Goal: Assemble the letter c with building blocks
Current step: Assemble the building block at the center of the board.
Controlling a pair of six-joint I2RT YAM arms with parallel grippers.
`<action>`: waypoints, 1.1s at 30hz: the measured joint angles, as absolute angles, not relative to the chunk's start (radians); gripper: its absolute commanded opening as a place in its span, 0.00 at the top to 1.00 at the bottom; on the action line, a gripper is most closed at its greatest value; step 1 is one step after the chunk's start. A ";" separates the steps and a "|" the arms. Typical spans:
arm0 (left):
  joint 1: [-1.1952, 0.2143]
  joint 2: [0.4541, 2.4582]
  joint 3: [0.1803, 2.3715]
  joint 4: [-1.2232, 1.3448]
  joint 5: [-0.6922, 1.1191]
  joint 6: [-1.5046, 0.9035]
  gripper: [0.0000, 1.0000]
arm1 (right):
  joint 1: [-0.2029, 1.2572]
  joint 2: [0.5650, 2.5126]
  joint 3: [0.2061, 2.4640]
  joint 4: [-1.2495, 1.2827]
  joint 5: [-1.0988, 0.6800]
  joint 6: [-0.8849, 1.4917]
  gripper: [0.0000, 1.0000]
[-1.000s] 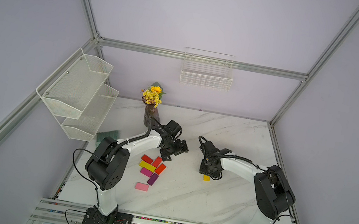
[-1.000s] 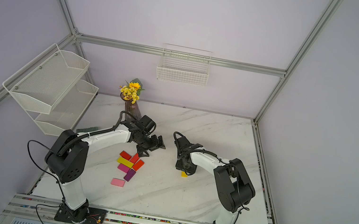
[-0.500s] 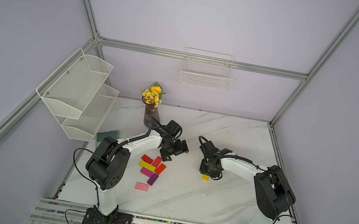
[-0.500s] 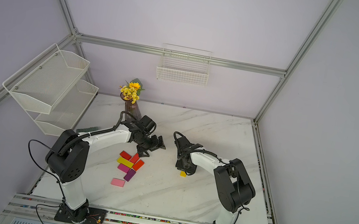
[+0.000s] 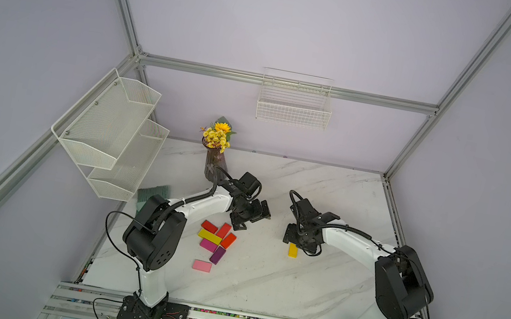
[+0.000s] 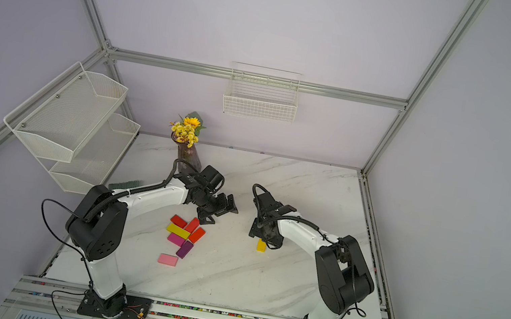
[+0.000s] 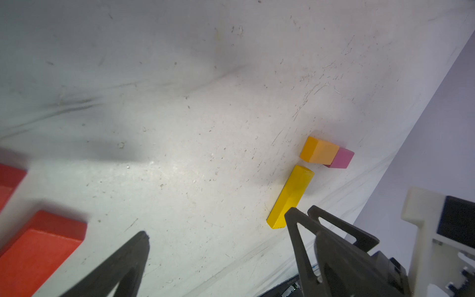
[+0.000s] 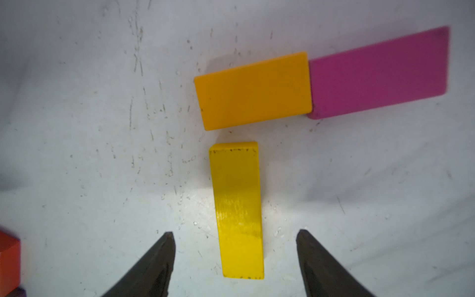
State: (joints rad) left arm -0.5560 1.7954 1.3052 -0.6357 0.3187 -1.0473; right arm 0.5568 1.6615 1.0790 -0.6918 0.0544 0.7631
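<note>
Release is the change here: the right gripper (image 8: 234, 231), clamped shut a second ago, now has its jaws parted on either side of the long flat yellow wooden block (image 8: 237, 210) and touches neither flank of it. The block lies flat on the white marble-patterned tabletop (image 5: 330, 188), on the same spot as a second ago in the top views, so it has been set down and let go rather than carried further.

Its far end points at the flat orange rectangular block (image 8: 253, 91), square to it, with a thin strip of table between them. The orange one butts end to end against the flat magenta rectangular block (image 8: 377, 73). In both top views the arm hides those two, so the gap rests on the wrist views alone and may be slimmer than it seems.

I read this as one bar of the C laid and its spine begun; the rest of the spine and the other bar are not yet built. The left gripper (image 7: 217, 222) hangs wide open and empty near the loose cluster of red, orange-red, yellow, magenta and purple flat blocks (image 5: 209, 236), with the light pink flat block (image 5: 202, 265) lying just apart from it
</note>
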 measured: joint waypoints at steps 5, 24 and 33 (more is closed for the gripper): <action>-0.598 1.802 1.305 -0.593 0.337 -1.073 0.00 | 0.488 1.585 1.076 -0.700 0.007 0.773 0.17; -0.820 1.988 1.364 -0.338 0.308 -1.299 0.00 | 0.184 1.340 0.892 -0.804 -0.217 0.735 0.14; -0.847 2.042 1.401 -0.292 0.277 -1.353 0.00 | 0.132 1.298 0.879 -0.834 -0.257 0.698 0.14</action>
State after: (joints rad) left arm -0.8471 2.0418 1.4014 -0.2924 0.2771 -1.3533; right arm 0.1318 1.2984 0.8795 -0.8341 -0.2569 0.6975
